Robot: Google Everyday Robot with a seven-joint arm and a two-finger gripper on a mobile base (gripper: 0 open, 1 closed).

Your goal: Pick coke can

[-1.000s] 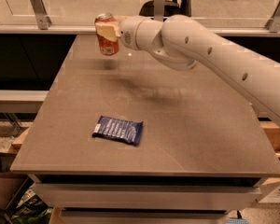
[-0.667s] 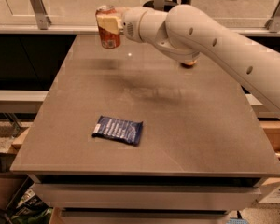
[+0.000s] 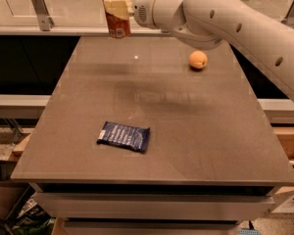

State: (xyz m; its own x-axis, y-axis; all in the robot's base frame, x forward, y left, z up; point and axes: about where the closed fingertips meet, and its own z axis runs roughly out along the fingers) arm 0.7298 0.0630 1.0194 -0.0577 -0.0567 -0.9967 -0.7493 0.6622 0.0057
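The coke can (image 3: 117, 24) is a red-orange can with a silver top, held upright in the air well above the far left part of the brown table (image 3: 196, 126). My gripper (image 3: 116, 6) is shut on the can's upper half, with a pale finger (image 3: 118, 7) across its front. The white arm reaches in from the right across the top of the view.
A round orange fruit (image 3: 198, 59) sits on the table at the far right. A flat dark-blue snack packet (image 3: 124, 135) lies near the front left. A metal rail with posts (image 3: 38, 1) runs behind the table's far edge.
The gripper has lifted the coke can higher above the table. The arm has risen with it, uncovering the orange fruit behind.
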